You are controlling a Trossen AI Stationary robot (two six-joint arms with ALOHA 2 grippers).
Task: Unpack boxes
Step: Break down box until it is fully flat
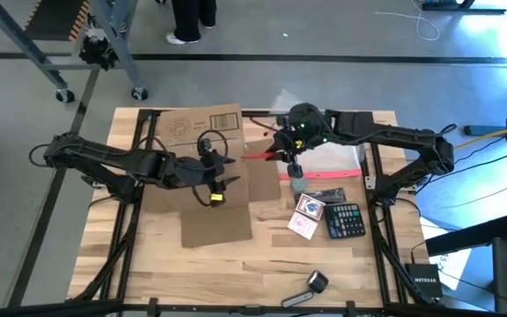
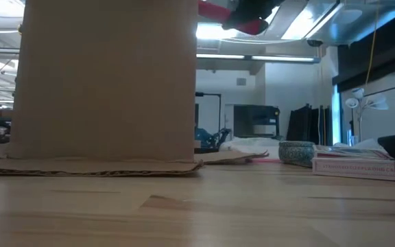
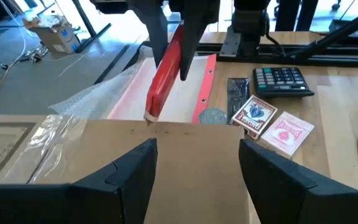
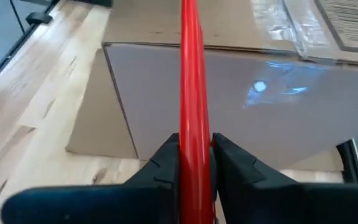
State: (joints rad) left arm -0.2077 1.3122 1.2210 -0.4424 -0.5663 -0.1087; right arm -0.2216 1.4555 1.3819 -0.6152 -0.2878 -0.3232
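Note:
The brown cardboard box stands left of the table's middle, flaps spread out; it fills the low view's left as box. My left gripper is open over the box's right side, and its wrist view shows my left gripper with fingers spread above a flat cardboard face. My right gripper is just right of the box, shut on a long flat red bar, seen edge-on as the red bar. The bar slants down to the box's edge. My left gripper hangs over the cardboard face; I cannot tell whether its fingers touch it. My right gripper pinches the red bar's upper part between its two fingers, fingers along the bar. The bar slants down toward the box, and its lower end is at the box's top edge.
A clear pouch with red edges lies right of the box. Near it sit a small round tin, two packs of playing cards and a calculator. A small black object lies by the near edge. A person stands beyond the table.

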